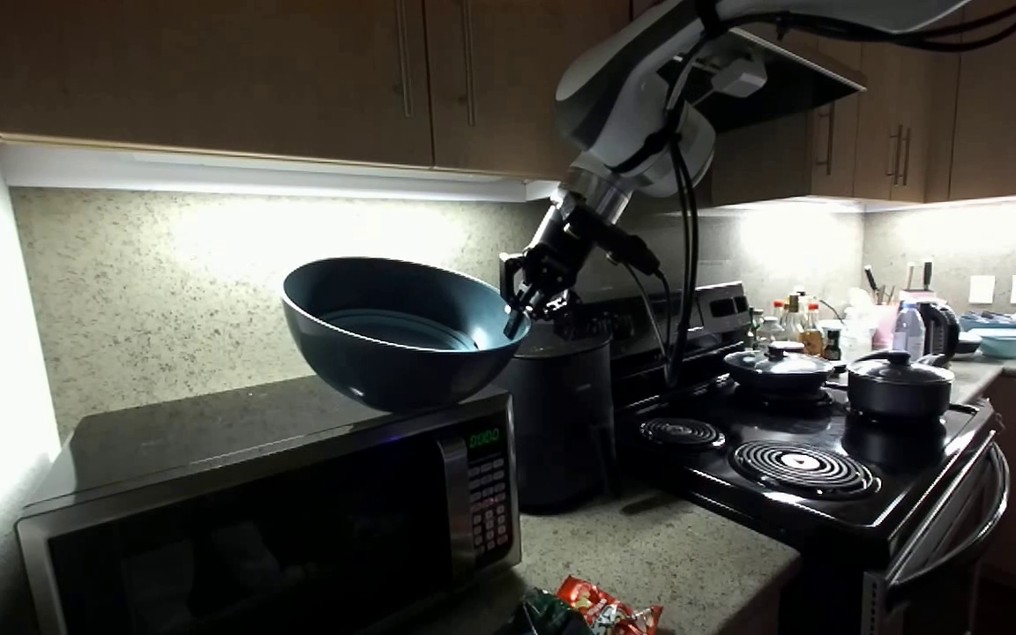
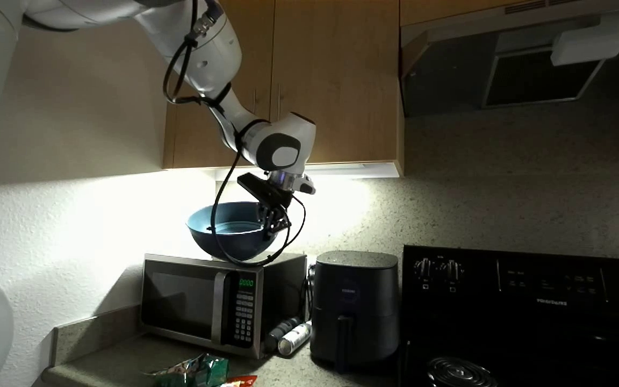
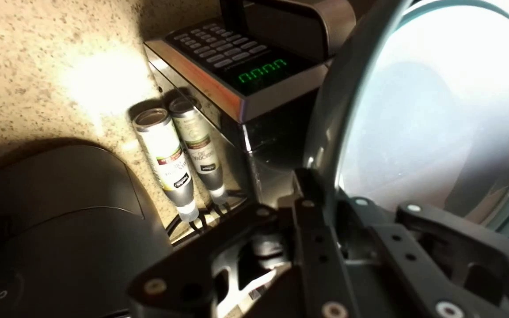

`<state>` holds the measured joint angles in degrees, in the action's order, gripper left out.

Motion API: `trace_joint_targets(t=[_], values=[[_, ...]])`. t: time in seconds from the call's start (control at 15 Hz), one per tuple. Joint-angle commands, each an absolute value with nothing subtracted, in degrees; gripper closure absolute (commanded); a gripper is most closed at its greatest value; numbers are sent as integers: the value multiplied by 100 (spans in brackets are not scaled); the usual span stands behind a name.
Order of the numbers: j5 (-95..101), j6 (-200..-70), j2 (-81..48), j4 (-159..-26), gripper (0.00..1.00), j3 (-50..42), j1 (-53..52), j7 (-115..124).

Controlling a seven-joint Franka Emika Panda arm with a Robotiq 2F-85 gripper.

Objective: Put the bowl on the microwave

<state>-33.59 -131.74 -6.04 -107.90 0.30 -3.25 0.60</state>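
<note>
In an exterior view, the jaws pinch the bowl point(image 1: 407, 339) at its 3-o'clock rim, presumably so the base can seat on the microwave point(image 1: 270, 511).

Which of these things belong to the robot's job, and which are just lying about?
For the job:
blue bowl
tool gripping it
microwave, its destination

Not part of it:
air fryer
spray can
red snack bag
green snack bag
coil stove
lidded saucepan
lidded frying pan
</note>
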Motion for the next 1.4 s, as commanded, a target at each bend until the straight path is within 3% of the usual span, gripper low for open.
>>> trace_joint_targets(t=[0.0, 0.07, 0.73, 0.87, 1.33], values=[[-3313, -13449, -803, -10421, 68, 263, -371, 233], [-3280, -13552, -813, -10388, 68, 318, -396, 174], [-3372, -13885, -603, -10321, 4, 481, -386, 170], [-3244, -13851, -380, -10487, 0, 427, -376, 370], [-3234, -13277, 734, -11682, 0, 6, -84, 364]])
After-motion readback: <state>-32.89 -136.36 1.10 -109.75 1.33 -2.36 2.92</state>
